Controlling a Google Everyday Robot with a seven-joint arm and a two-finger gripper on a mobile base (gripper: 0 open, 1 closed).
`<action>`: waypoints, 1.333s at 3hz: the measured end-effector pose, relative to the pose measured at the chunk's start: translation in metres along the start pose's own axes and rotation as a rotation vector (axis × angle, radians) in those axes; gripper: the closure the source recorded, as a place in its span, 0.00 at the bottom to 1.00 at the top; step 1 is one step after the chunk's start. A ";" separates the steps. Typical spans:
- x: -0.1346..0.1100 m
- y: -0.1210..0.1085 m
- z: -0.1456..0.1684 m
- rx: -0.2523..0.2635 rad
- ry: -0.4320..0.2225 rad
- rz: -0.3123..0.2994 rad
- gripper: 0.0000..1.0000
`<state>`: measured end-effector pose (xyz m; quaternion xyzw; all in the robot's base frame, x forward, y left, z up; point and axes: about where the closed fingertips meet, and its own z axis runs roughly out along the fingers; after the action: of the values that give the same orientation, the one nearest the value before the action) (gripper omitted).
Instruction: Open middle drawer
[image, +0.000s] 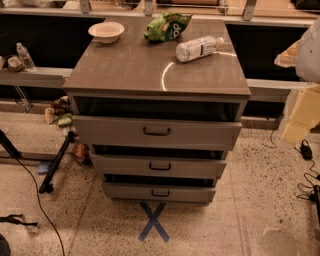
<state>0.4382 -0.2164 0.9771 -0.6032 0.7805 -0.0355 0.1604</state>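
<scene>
The grey cabinet (157, 70) stands in the middle of the camera view with three drawers. The middle drawer (125, 166) has a flat, low grey front and a small dark loop handle (160, 166). It stands out a little from the cabinet, with a dark gap above it. The taller top drawer (115, 132) stands out further. The lowest drawer (125, 192) sits just above the floor. My gripper (301, 117) is at the right edge, a pale cream shape under the white arm (311, 50). It is to the right of the cabinet, apart from every drawer, and holds nothing that I can see.
On the cabinet top lie a white bowl (106, 31), a green snack bag (167, 26) and a plastic bottle on its side (199, 48). A blue tape X (153, 221) marks the floor in front. A black stand leg (56, 162) and cables (307, 175) flank the cabinet.
</scene>
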 end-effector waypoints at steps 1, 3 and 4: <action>-0.001 0.000 0.000 0.003 -0.008 0.000 0.00; 0.007 0.000 0.072 -0.044 -0.037 0.014 0.00; 0.004 0.015 0.135 -0.072 -0.113 -0.022 0.00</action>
<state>0.4630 -0.1981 0.8452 -0.6183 0.7642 0.0248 0.1821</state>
